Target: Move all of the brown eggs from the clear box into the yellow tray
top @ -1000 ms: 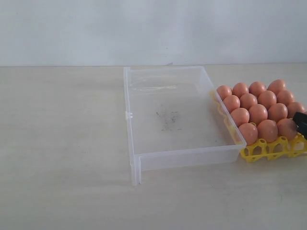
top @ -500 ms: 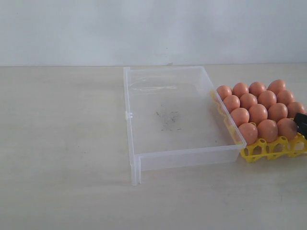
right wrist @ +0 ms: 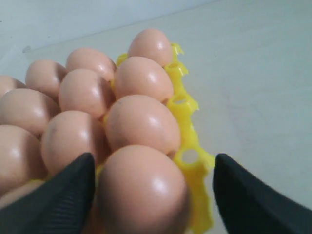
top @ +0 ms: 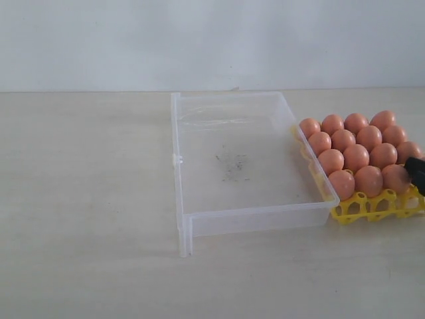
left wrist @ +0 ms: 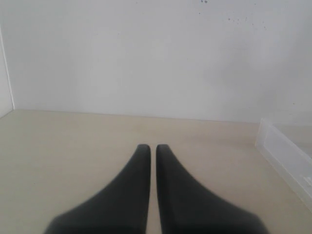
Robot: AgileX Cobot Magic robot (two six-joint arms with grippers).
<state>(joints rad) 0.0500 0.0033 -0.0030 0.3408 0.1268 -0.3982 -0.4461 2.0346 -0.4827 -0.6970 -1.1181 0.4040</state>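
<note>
All the brown eggs [top: 356,157] I can see sit in cups of the yellow tray [top: 372,207], which lies just beside the clear box [top: 259,216]. My right gripper [right wrist: 153,161] is released, its fingers spread either side of an egg [right wrist: 144,190] in the tray's edge row. My left gripper [left wrist: 152,146] is clenched on nothing, above the table [top: 86,199] near the box's wall.

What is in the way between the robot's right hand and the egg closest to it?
Nothing that shows. The right hand is open, with that brown egg right between its fingers, sitting in the yellow tray. The clear box has no eggs in it.
</note>
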